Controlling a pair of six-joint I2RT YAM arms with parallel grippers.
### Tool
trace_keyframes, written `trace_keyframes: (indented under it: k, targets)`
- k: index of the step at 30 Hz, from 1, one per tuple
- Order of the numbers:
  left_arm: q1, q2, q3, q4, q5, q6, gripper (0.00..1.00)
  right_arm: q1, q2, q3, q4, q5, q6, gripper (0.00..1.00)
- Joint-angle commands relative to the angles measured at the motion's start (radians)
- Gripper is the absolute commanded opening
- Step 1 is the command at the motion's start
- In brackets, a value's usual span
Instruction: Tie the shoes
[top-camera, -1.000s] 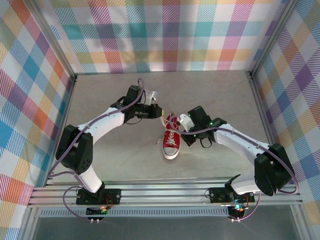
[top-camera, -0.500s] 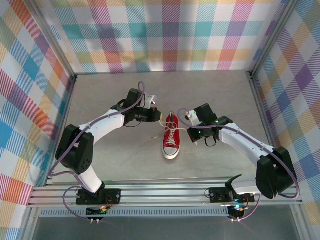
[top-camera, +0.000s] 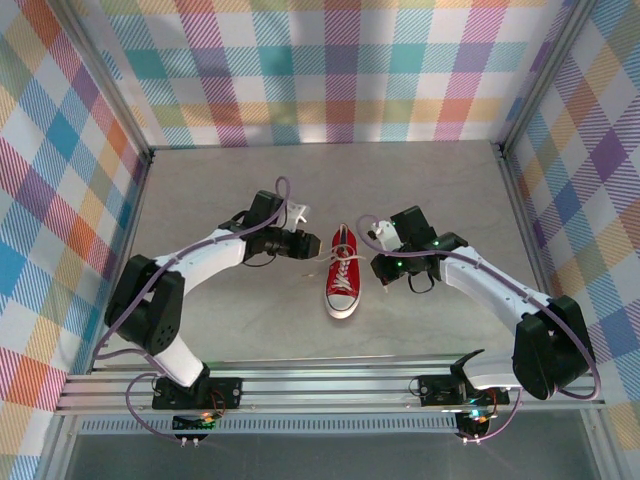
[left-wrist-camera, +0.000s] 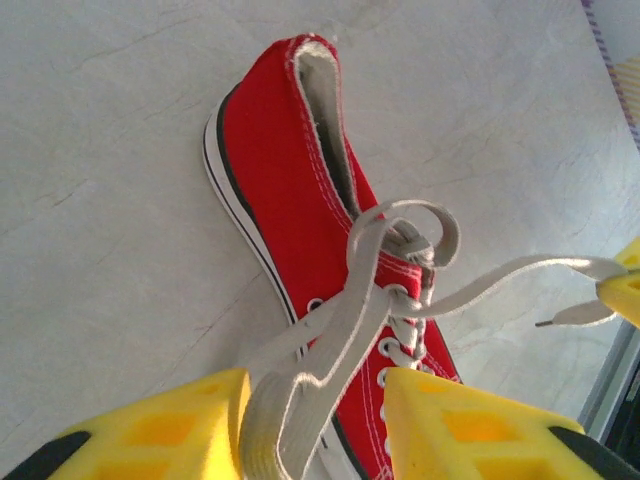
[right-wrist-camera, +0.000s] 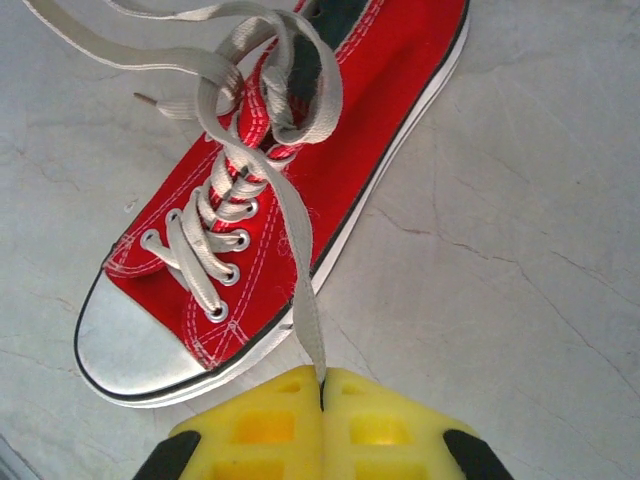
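- My right gripper has its yellow pads pressed together, pinching a lace strand that climbs toward 12 o'clock, up to the top eyelets.
- My left gripper stands spread. A flat lace loop hangs in the gap, close against the 9 o'clock pad and apart from the other.
- Past both sets of pads, the red sneaker sits on its sole near the middle of the grey table. My left gripper is at its 10 o'clock and my right at its 3 o'clock.
- Seen from overhead, its white toe cap points to 6 o'clock, toward my bases, and the heel opening points to 12.
- At the top eyelets the laces cross in a loose knot, and slack curls above it.
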Motion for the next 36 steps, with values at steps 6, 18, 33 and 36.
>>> trace_keyframes:
  k: [6,18,33,36]
  targets:
    - [0.014,-0.143,-0.049,0.077,-0.022,0.189,0.49,0.001,0.009,0.005,0.002,-0.067,-0.023,0.00]
    - [-0.109,-0.016,0.019,0.103,0.108,0.698,0.44,0.002,0.015,0.000,0.022,-0.102,-0.003,0.00]
    - [-0.170,0.085,-0.070,0.337,0.022,0.765,0.41,0.002,0.031,0.008,0.030,-0.121,0.010,0.00]
    - [-0.174,0.107,-0.058,0.340,0.027,0.771,0.40,0.001,0.031,0.008,0.030,-0.121,0.010,0.00]
